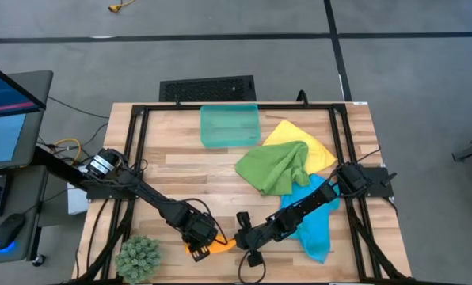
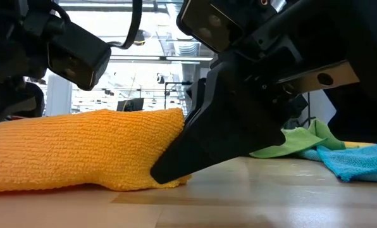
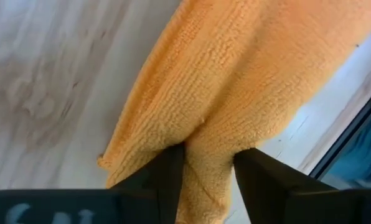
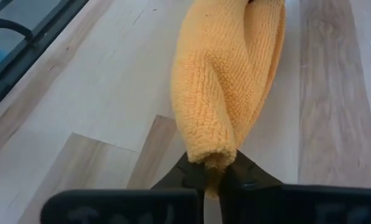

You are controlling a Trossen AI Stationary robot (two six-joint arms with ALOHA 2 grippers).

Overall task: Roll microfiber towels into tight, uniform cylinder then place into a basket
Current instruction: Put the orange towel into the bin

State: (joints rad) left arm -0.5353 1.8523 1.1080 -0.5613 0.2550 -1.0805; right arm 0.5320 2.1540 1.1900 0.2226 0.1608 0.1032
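We find no readable text, label, brand, number or sign in any view. The pale marks on the dark bar at the edge of each wrist view are too blurred to read. The monitor (image 1: 6, 87) beside the table shows only colour bands, no legible characters.

orange towel (image 4: 226, 81): nubby, matt microfiber cloth
table (image 1: 180, 170): smooth pale wood planks
basket (image 1: 230, 125): translucent teal plastic
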